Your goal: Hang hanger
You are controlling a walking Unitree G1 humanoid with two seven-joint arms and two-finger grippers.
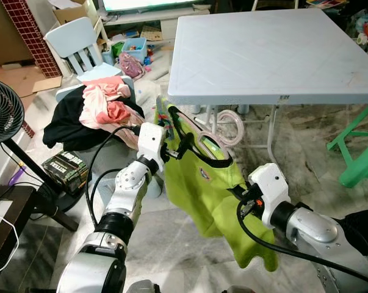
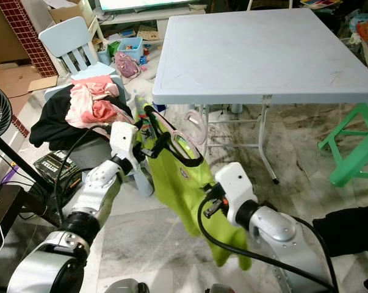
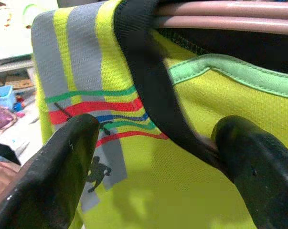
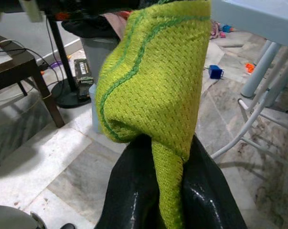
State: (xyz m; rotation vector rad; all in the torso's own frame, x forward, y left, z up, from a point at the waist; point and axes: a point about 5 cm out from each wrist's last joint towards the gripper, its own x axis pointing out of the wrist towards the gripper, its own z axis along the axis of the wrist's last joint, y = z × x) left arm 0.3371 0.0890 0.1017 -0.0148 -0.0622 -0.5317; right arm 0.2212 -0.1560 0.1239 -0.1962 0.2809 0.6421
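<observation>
Both grippers are holding a lime-green shirt on a pink hanger up in front of the white folding table.

Over by the pale blue child's chair, a blue bin is sitting on the floor with small toys in it, and a pile of black and pink clothes is lying beside the chair. The hanger is riding inside the shirt's black collar, its hook curling toward the table legs. The left gripper is reaching in at the collar, fingers spread around the black trim and hanger bar, touching the fabric. The right gripper is sitting lower, at the shirt's right edge, its fingers pinching a green-stitched fold tight between them.
</observation>
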